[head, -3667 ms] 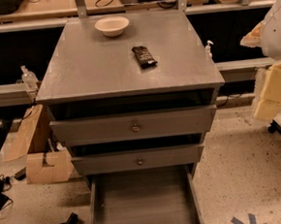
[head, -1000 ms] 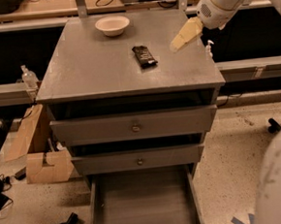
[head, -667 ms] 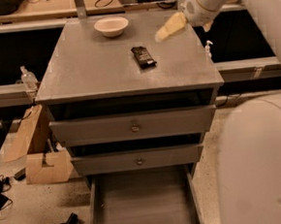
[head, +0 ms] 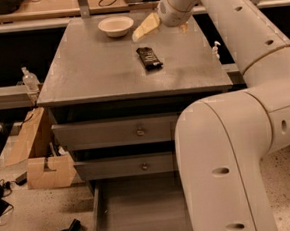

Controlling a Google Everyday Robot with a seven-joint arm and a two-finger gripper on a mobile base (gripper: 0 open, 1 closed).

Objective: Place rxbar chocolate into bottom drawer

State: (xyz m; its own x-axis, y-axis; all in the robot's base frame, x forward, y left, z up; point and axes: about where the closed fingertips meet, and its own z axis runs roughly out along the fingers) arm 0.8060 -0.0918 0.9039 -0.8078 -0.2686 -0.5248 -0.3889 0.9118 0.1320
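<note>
The rxbar chocolate (head: 149, 58), a flat black glossy bar, lies on the grey cabinet top (head: 91, 71), right of centre. The gripper (head: 145, 28) hangs above the cabinet top just behind the bar, between it and the cream bowl, and holds nothing that I can see. The bottom drawer (head: 137, 211) is pulled out at floor level, its grey floor bare; the arm's white body hides its right side.
A cream round bowl (head: 116, 25) sits at the back of the cabinet top. Two narrower drawers with round knobs (head: 140, 132) stand slightly ajar above the bottom drawer. A cardboard box (head: 45, 168) and cables lie on the floor at left. A bottle (head: 29, 79) stands at the left.
The gripper has swung from the right side in over the cabinet top and moved left toward the bowl and bar. The arm's body now fills the lower right. The bar has not moved.
</note>
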